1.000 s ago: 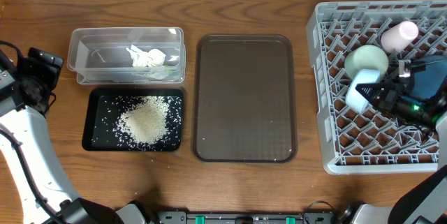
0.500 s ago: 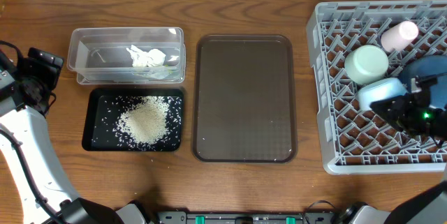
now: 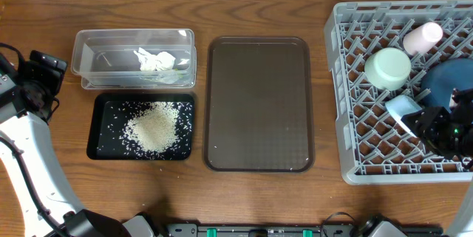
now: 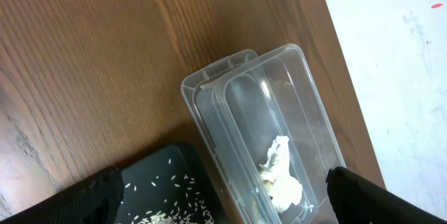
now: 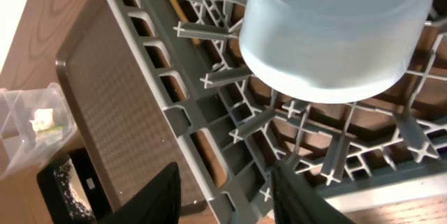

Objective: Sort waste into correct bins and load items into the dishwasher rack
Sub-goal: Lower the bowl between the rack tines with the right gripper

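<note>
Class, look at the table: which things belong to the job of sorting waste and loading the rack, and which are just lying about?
Part of the job: rice, paper scrap, tub, black tray, rack, mint bowl, light-blue bowl, dark-blue bowl, pink cup.

Lying about: brown tray.

This looks like a robot test bench set up as a canteen dish-return station. A wood-grain worktop (image 3: 259, 193) carries a grey commercial dishwasher rack (image 3: 347, 119) at the right and a brown cafeteria-style serving tray (image 3: 259, 104) in the middle. A clear tub (image 3: 89, 52) and a black tray (image 3: 100, 148) sit at the left. A plain white wall (image 4: 405, 77) runs along the far edge, and a white robot arm (image 3: 29, 156) stands at the near left.
</note>
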`<state>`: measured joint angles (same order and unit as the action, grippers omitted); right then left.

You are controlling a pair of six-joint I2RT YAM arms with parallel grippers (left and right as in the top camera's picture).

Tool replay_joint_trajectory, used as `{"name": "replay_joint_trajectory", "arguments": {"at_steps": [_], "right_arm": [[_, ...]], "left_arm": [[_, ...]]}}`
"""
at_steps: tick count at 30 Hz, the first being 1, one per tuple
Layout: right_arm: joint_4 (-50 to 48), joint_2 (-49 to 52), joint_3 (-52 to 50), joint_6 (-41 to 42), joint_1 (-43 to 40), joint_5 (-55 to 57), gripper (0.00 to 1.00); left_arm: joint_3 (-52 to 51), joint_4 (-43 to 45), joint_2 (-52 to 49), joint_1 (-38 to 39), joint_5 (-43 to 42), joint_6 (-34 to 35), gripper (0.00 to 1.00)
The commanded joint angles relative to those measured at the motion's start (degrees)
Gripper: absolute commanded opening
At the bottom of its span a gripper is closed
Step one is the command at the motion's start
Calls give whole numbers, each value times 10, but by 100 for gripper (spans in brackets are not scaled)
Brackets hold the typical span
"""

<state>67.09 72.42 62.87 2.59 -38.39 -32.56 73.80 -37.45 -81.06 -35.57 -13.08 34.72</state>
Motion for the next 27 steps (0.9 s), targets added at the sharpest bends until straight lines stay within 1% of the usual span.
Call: {"name": "replay_joint_trajectory", "arguments": {"at_steps": [1,3,4,6,9,12,18,24,27], "right_arm": [[-10,-22,10,6,-4,-9,39],[-36,-25,10,6,-4,-2,37],[-55,-24,10,13,-4,5,33],[-91,-22,10,52,-4,39,26],[-143,-16,9,110,-3,95,11],[-199,0,8,125,3,107,4],[-248,53,8,138,21,119,3],[-248,117,8,141,47,120,4],[-232,136,8,141,63,112,1]], "left_arm": [[-1,0,-2,-2,7,1,95],[-1,0,-2,-2,7,1,95],[-1,0,-2,-2,7,1,95],[-1,0,-2,-2,7,1,95],[-1,0,-2,-2,7,1,95],[-1,0,-2,-2,7,1,95],[-1,0,-2,-2,7,1,95],[-1,0,-2,-2,7,1,95],[-1,0,-2,-2,7,1,95]]}}
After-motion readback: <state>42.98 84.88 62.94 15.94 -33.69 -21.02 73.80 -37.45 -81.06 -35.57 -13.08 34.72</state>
